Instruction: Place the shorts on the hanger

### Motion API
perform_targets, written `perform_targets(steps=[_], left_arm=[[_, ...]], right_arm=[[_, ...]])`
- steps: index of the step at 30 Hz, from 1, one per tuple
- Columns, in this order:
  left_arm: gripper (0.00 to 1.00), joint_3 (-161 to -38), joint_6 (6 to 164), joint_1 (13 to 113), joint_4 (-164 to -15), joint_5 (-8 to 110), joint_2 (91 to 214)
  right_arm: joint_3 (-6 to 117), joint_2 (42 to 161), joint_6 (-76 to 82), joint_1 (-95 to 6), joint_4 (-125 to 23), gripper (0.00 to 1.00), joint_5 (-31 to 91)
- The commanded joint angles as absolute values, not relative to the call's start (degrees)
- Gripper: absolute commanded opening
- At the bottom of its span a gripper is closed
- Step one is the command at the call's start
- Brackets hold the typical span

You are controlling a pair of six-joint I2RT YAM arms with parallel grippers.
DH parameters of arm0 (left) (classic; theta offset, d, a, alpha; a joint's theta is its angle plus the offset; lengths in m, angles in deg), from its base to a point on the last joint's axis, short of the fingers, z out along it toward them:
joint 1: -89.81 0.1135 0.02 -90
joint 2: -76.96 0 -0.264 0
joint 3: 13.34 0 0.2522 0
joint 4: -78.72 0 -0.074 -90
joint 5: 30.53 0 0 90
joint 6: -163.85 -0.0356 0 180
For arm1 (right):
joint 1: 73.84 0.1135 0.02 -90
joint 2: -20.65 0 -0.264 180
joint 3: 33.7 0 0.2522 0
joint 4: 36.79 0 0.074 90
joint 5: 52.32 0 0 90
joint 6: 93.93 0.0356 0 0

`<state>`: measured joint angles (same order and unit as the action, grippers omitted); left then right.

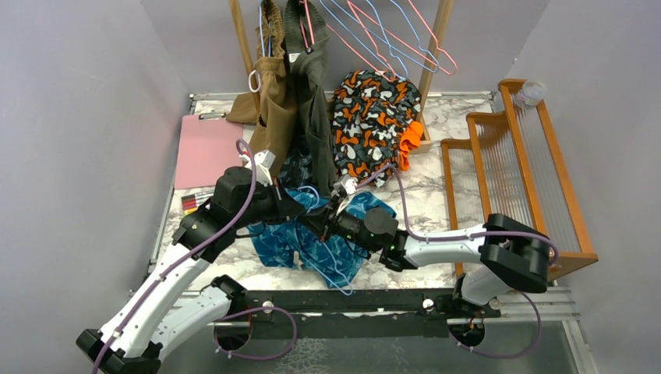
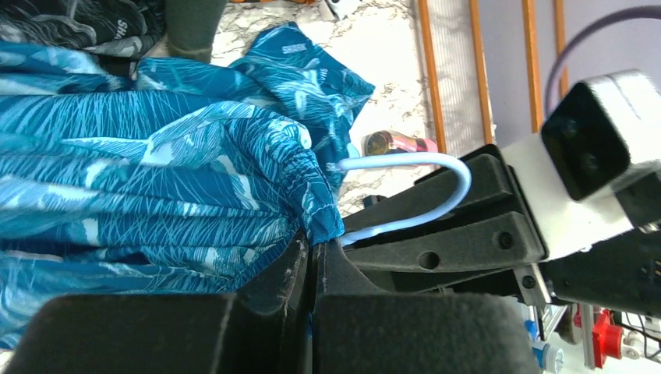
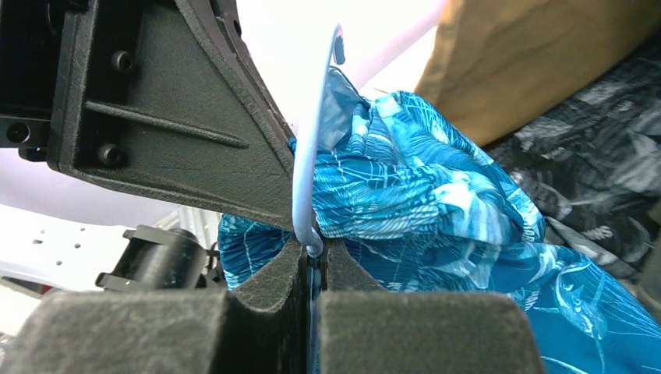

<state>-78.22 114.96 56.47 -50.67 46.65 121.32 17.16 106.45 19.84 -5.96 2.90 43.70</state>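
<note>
The teal-blue shorts (image 1: 281, 241) lie bunched on the marble table between my two arms, and they fill much of the left wrist view (image 2: 156, 156). My left gripper (image 1: 310, 209) (image 2: 313, 245) is shut on a hem corner of the shorts. The light-blue wire hanger (image 1: 331, 261) (image 2: 413, 160) (image 3: 305, 164) runs partly under the fabric. My right gripper (image 1: 327, 218) (image 3: 313, 251) is shut on its wire, tip to tip with the left one. The shorts (image 3: 436, 202) drape against the wire just beyond the right jaws.
Tan (image 1: 273, 101) and olive (image 1: 312, 86) garments hang from a wooden rail at the back, beside an orange, black and white garment (image 1: 374, 117). Spare pink and blue hangers (image 1: 390, 39) hang above. A pink clipboard (image 1: 204, 148) lies left, a wooden rack (image 1: 514, 171) right.
</note>
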Motion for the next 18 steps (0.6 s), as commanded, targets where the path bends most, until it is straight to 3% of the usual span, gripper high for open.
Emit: perform_targets(steps=[1,8,14,18], left_arm=[[0.0,-79.6,115.2,56.1,-53.2,39.4,119.6],[0.0,-82.4,114.9,56.1,-52.2,37.8,118.2],[0.17,-84.3,114.8,56.0,-51.4,36.4,117.0],[0.38,-85.9,115.0,56.1,-51.3,35.6,115.8]], right_arm=[[19.0,108.6,23.4,-5.6,15.0,0.01,37.7],[17.0,106.0,25.6,-5.6,23.4,0.01,40.2],[16.7,103.6,25.5,-5.6,27.2,0.01,41.4],[16.5,102.1,24.6,-5.6,27.8,0.01,42.5]])
